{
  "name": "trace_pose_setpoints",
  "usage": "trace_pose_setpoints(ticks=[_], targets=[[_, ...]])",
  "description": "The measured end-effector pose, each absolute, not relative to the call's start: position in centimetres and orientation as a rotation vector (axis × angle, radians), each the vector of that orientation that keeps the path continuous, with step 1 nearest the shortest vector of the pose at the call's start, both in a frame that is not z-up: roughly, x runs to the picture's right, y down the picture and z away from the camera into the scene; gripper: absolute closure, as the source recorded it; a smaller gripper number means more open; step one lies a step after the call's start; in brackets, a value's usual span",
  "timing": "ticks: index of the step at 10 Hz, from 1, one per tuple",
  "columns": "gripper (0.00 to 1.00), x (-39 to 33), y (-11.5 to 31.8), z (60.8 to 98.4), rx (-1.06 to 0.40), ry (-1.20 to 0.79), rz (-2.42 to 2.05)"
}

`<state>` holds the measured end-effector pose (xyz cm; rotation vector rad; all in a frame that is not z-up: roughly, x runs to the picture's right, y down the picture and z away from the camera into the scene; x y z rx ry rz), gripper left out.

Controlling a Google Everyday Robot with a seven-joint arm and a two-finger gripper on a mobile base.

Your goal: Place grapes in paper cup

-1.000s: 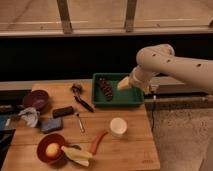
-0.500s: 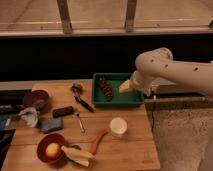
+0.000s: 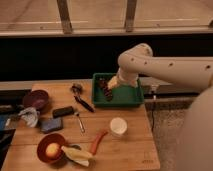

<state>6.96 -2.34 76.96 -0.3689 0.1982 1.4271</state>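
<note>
My end effector [image 3: 113, 83] hangs released over the tray [image 3: 120, 103], just beside the grapes [image 3: 104, 89] lying inside, poised, I judge, to take them. The cup [image 3: 118, 126] stands upright on the tabletop [image 3: 135, 150], mouth ready.

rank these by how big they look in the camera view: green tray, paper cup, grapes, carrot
1. green rectangular tray
2. white round paper cup
3. dark purple grape bunch and orange carrot: alike in length, grapes farther away, so unranked
The gripper is over the tray, beside the grapes.
</note>
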Motion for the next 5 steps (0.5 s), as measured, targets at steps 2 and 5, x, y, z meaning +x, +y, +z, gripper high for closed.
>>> trace_pose_setpoints(ticks=[2,5], targets=[[0.20,3.4,-3.8,78.5,-0.380,0.187,1.376],[0.20,3.6,-3.9,78.6,-0.376,0.191,1.376]])
